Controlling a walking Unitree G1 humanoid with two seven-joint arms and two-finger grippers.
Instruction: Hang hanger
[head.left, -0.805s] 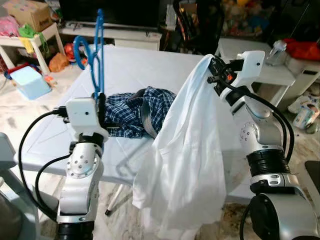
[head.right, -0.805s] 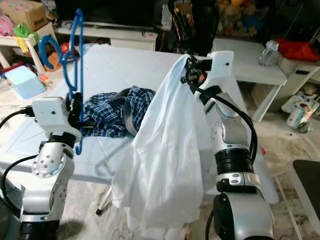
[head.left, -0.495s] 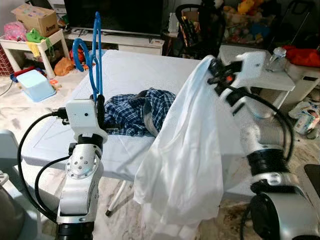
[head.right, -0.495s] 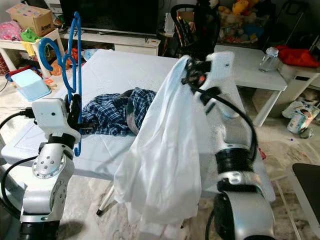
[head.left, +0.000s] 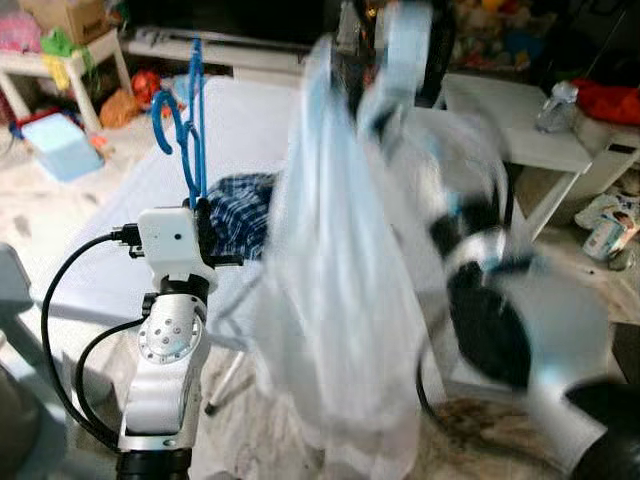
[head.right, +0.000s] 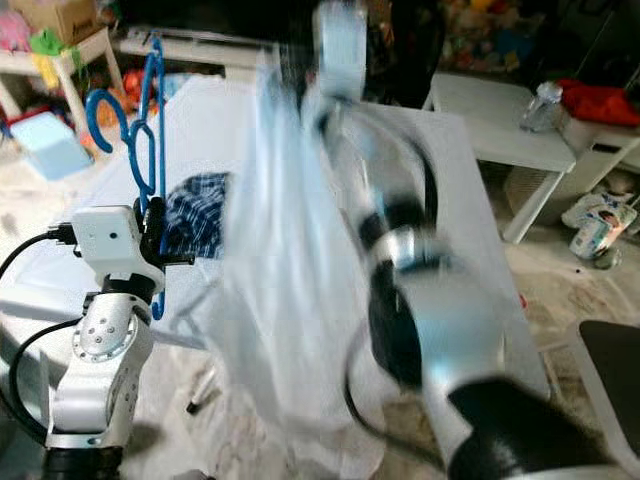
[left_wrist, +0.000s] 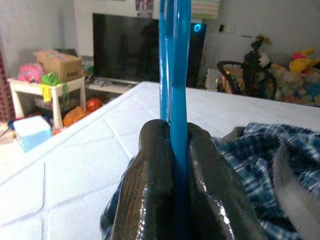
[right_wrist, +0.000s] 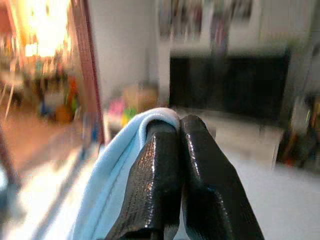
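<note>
Eye views: left pincer (head.left: 201, 215) clamped on thin blue plastic hanger (head.left: 190, 120), held upright above white desk (head.left: 100, 230) beside crumpled blue plaid shirt (head.left: 240, 205). Pale white cloth garment (head.left: 340, 300) hanging from raised, blurred right arm.

Left wrist view: fingers (left_wrist: 147, 185) tight on hanger shaft (left_wrist: 175, 70).

Right wrist view: right pincer (right_wrist: 177, 150) together, pinching light-blue-tinted fabric fold (right_wrist: 120, 165).

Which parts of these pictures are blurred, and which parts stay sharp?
Eye views: the right arm and white shirt are smeared by motion blur; the left gripper and blue hanger look sharp. Left wrist view: crisp. Right wrist view: the right gripper is sharp, the room behind blurred.
</note>
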